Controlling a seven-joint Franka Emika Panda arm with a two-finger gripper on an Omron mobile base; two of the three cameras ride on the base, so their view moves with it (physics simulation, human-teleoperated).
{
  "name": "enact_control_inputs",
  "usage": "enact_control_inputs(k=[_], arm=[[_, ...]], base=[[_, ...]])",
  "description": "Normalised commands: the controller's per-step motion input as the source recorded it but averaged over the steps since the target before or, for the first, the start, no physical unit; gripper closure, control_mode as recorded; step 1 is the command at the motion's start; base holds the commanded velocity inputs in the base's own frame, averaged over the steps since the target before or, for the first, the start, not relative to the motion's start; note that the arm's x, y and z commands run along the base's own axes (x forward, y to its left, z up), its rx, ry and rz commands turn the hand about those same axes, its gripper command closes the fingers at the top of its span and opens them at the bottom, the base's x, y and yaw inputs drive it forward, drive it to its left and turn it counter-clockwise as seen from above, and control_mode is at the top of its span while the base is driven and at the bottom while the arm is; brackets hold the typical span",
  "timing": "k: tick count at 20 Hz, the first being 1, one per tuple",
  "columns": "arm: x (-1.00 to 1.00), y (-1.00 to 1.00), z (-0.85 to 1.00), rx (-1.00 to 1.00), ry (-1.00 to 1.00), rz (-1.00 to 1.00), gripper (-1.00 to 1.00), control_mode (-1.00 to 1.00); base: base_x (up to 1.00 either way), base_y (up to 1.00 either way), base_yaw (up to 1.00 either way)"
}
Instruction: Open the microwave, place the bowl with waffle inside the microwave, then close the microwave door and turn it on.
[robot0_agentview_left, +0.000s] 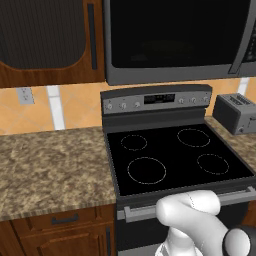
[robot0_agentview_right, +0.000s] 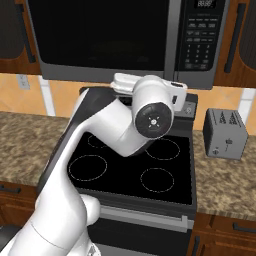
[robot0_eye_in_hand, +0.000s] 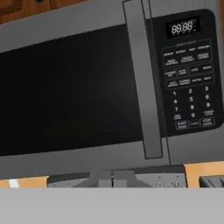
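The microwave (robot0_agentview_right: 125, 42) is being seen mounted above the stove (robot0_agentview_left: 175, 150), its microwave door (robot0_eye_in_hand: 74, 87) lying shut with the vertical handle bar (robot0_eye_in_hand: 142, 83) beside the keypad (robot0_eye_in_hand: 188, 87). The end effector is being pointed at it; its opening cannot be told. A toaster (robot0_agentview_right: 225, 134) is sitting on the counter (robot0_agentview_left: 50, 165).

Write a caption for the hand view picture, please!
Closed microwave seen straight on, its handle beside the keypad.

One microwave (robot0_agentview_right: 120, 40), one stove (robot0_agentview_left: 175, 150), one toaster (robot0_agentview_right: 225, 134), four burner rings.
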Motion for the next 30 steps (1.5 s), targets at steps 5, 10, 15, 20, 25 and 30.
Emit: enact_control_inputs(k=[5,10,15,20,25,30], arm=[[0.04,-0.19,0.00,-0.06,0.00,0.00,1.00,-1.00],[0.27,-0.39,0.00,0.00,0.00,0.00,1.00,-1.00],[0.22,-0.38,0.00,0.00,0.00,0.00,1.00,-1.00],[0.30,-0.33,0.00,0.00,0.00,0.00,1.00,-1.00],[0.44,-0.19,0.00,0.00,0.00,0.00,1.00,-1.00],[0.35,-0.22,0.00,0.00,0.00,0.00,1.00,-1.00]], base=[[0.00,0.00,0.00],[0.00,0.00,0.00],[0.00,0.00,0.00],[0.00,0.00,0.00],[0.00,0.00,0.00],[0.00,0.00,0.00]])
